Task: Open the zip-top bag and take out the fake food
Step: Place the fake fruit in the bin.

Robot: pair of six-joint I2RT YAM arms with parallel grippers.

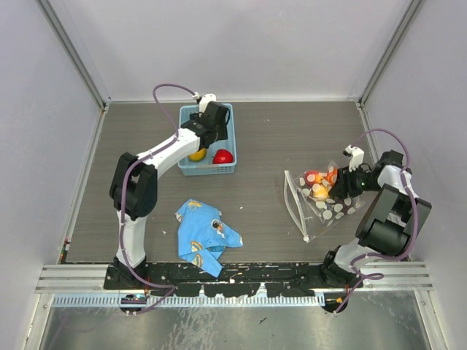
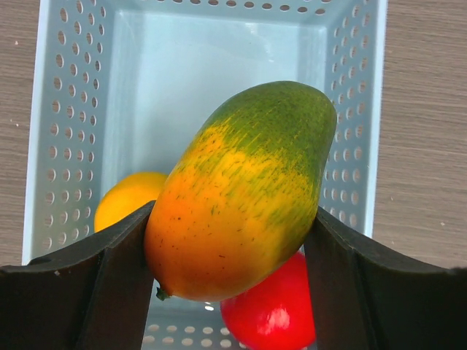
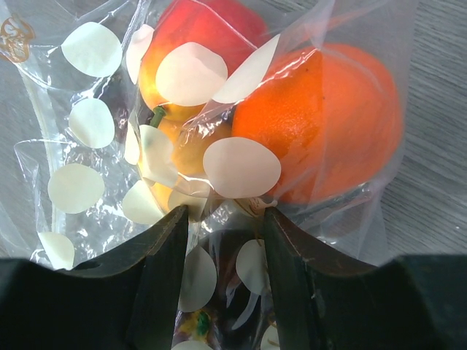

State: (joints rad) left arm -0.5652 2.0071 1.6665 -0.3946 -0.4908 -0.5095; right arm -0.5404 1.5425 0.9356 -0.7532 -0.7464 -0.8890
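Observation:
My left gripper (image 1: 208,120) (image 2: 233,219) is shut on a green-and-orange mango (image 2: 244,193), a piece of the fake food, and holds it over the light blue basket (image 1: 208,170). In the basket lie a yellow-orange fruit (image 2: 124,200) (image 1: 198,154) and a red one (image 2: 273,310) (image 1: 223,156). At the right lies the zip-top bag (image 1: 321,208) (image 3: 87,146), its white zip strip (image 1: 294,204) facing left. An orange fruit (image 3: 328,124), a red one (image 3: 211,29) and a yellow one (image 3: 175,138) show through it. My right gripper (image 1: 344,184) (image 3: 226,219) is part open at the bag's plastic.
A crumpled blue cartoon-print cloth (image 1: 204,235) lies near the front, between the two arm bases. The basket's perforated walls (image 2: 73,109) rise on both sides of the mango. Grey walls close the table on three sides.

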